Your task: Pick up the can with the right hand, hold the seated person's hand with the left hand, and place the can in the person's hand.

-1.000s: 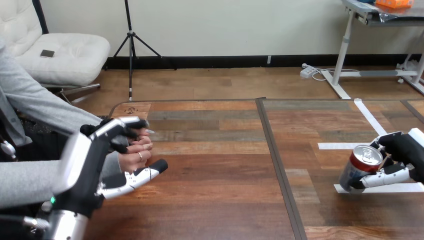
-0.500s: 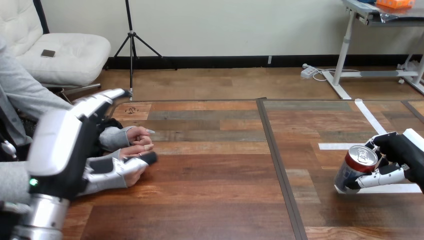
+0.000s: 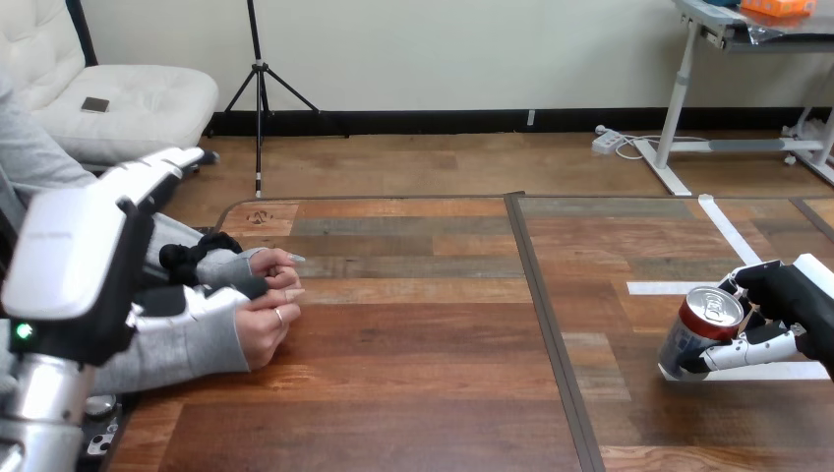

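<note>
A red-and-silver can [image 3: 702, 330] stands tilted on the table at the far right, over a white tape strip. My right hand [image 3: 793, 303] is shut on it, fingers behind it and thumb across its lower front side. Far left, my left hand [image 3: 77, 264] is raised with its white back toward me and its fingers straight, pointing up and to the right. Its thumb [image 3: 211, 299] lies between the person's two grey sleeves. The person's hands [image 3: 266, 320] rest close together on the table, fingers loosely curled, just right of my thumb tip.
A dark seam [image 3: 543, 315] runs down the middle of the wooden table. White tape lines [image 3: 679, 287] mark the right half around the can. The table's rounded far-left corner [image 3: 236, 205] lies behind the person's hands.
My left hand has pulled back to the left and risen, its thumb sliding off the person's lower hand toward the sleeves. The right hand has shifted the can slightly left.
</note>
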Motion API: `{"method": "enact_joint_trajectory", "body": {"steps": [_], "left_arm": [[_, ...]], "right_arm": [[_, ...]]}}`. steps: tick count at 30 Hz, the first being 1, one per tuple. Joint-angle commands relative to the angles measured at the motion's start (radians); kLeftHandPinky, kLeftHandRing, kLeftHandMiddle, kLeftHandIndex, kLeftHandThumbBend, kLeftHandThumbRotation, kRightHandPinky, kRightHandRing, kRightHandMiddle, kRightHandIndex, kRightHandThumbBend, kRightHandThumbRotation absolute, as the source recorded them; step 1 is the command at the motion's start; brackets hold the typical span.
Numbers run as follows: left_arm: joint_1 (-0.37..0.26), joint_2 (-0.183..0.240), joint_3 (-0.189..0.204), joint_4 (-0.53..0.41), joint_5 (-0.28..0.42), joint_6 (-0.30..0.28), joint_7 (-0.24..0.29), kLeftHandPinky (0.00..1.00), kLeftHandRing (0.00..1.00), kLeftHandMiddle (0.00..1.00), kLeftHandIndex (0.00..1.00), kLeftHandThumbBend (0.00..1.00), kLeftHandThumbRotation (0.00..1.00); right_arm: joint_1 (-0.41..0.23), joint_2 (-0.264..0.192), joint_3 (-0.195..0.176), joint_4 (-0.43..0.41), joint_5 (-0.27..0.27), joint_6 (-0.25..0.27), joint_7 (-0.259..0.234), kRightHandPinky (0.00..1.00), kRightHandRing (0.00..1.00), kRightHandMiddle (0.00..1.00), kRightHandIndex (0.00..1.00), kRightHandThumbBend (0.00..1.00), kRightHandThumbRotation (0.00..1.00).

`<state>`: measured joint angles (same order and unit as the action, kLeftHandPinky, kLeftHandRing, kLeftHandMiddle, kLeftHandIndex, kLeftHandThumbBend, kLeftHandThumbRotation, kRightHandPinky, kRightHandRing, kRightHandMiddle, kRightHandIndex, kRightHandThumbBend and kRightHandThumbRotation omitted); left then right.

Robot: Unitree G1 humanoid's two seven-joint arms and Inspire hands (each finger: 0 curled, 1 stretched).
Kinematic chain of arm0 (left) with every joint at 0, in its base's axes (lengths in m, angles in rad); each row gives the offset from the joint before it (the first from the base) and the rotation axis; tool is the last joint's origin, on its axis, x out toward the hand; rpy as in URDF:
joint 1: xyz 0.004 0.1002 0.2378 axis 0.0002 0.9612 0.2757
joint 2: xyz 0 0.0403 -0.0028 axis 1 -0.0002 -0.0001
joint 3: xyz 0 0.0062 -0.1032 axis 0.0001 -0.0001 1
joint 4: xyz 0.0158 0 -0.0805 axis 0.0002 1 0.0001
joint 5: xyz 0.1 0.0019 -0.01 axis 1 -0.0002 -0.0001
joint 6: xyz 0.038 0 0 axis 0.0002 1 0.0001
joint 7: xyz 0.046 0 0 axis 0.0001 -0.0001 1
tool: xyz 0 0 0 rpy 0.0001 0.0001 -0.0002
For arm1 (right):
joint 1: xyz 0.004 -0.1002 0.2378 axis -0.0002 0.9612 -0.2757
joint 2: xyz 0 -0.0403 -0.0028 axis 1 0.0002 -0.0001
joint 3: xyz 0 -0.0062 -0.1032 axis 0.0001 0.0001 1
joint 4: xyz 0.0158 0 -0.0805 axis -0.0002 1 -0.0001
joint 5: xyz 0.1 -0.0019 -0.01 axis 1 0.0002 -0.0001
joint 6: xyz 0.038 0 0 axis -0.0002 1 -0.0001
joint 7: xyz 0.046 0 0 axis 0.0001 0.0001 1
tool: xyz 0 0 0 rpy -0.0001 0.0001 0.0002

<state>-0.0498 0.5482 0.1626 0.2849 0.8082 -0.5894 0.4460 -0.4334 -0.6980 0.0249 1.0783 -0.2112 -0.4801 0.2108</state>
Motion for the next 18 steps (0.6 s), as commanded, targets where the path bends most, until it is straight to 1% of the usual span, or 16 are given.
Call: {"method": "enact_joint_trajectory", "body": {"steps": [1,5,11,14,18], "left_arm": [[-0.086,0.056,-0.042,0.053,0.02,0.03,0.016,0.64,0.76,0.81,0.79,1.0,0.44],[-0.104,0.076,-0.062,0.087,0.021,0.046,0.005,0.66,0.77,0.81,0.79,1.0,0.45],[-0.14,0.107,-0.101,0.159,0.009,0.043,-0.013,0.68,0.77,0.81,0.79,1.0,0.42],[-0.158,0.122,-0.124,0.196,0.012,0.044,-0.022,0.68,0.77,0.81,0.8,1.0,0.4],[-0.187,0.14,-0.16,0.25,0.032,0.049,-0.017,0.68,0.77,0.81,0.8,1.0,0.38]], "right_arm": [[-0.078,0.013,-0.024,-0.013,0.024,-0.026,-0.015,0.21,0.26,0.33,0.42,0.84,0.0],[-0.076,0.015,-0.026,-0.008,0.025,-0.029,-0.017,0.22,0.27,0.34,0.42,0.84,0.0],[-0.071,0.016,-0.026,-0.012,0.026,-0.035,-0.019,0.24,0.29,0.35,0.42,0.84,0.0],[-0.069,0.017,-0.028,-0.016,0.03,-0.033,-0.017,0.25,0.29,0.35,0.42,0.84,0.0],[-0.066,0.016,-0.028,-0.017,0.032,-0.037,-0.016,0.25,0.29,0.35,0.42,0.84,0.0]]}}
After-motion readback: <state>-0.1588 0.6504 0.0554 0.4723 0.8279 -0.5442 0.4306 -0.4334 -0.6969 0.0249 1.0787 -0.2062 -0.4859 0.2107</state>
